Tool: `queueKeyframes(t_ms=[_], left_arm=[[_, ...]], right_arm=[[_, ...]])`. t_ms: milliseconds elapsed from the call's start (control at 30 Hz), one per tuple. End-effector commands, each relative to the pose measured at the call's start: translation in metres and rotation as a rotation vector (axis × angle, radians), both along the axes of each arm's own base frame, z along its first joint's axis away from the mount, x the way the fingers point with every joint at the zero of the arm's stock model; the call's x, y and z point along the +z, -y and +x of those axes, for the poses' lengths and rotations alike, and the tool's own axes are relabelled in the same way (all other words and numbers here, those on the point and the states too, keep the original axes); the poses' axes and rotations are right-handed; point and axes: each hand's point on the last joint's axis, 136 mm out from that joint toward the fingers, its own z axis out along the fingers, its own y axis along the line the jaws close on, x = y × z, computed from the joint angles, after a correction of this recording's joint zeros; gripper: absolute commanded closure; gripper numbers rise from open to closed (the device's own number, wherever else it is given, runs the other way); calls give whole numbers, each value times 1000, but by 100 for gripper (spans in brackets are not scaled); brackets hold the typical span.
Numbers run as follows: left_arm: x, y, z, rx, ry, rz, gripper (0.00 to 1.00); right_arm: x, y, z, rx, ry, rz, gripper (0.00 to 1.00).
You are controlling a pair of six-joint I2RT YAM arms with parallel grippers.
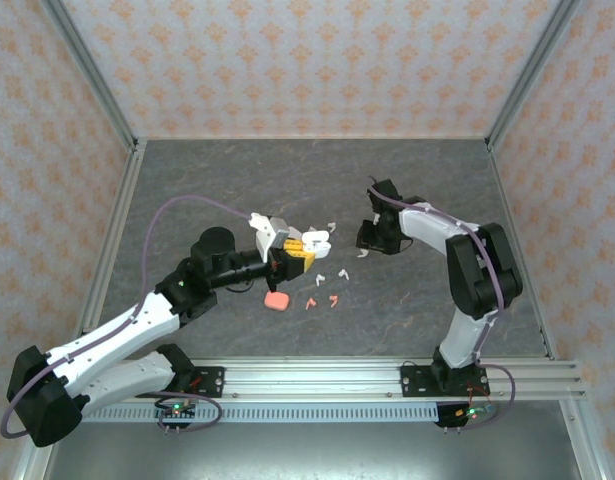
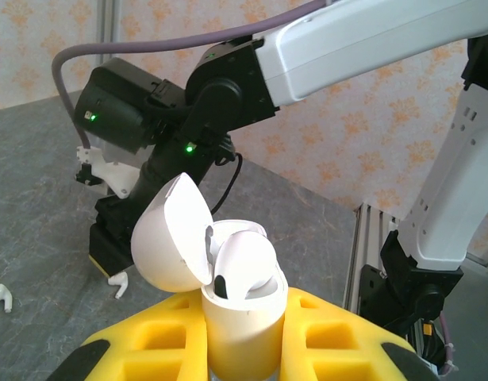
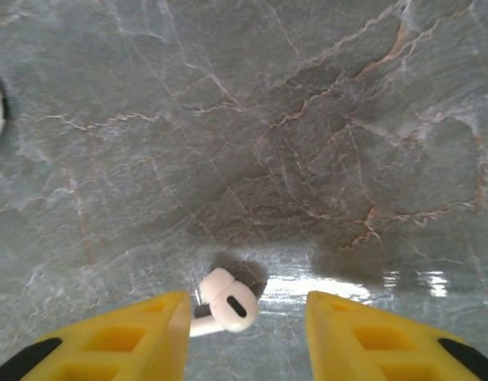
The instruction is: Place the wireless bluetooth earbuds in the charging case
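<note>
As right jaws flank one earbud (image 3: 225,302), table (image 3: 251,119) — open — spreads beyond.

The worktop (image 3: 307,119) looks like smooth grey veined stone with a wet-looking gloss. The earbud (image 3: 226,302) on it is shiny white plastic. The charging case (image 2: 228,294) is smooth white plastic with a softer sheen. The fingers (image 3: 124,337) of the right gripper (image 3: 245,333) are matt yellow plastic.

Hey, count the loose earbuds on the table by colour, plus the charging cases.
White earbuds: 5
Coral-pink earbuds: 2
White charging cases: 2
Pink charging case: 1
Total: 10
</note>
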Motion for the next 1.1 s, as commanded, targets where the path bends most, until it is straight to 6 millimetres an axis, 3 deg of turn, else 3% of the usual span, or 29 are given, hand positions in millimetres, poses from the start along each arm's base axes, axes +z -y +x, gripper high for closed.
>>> queueKeyframes(t_ms=[0, 400, 800, 1067], left_arm=[[11, -2, -2, 4, 50, -8, 100], [10, -1, -2, 3, 50, 1, 100], [8, -2, -2, 9, 46, 7, 100], [6, -3, -1, 14, 39, 10, 100]], right_arm=[[-2, -4, 10, -10, 10, 1, 55], [-23, -8, -7, 61, -47, -124, 52], [-12, 7, -27, 110, -61, -241, 53], [-5, 15, -34, 113, -55, -264, 62]])
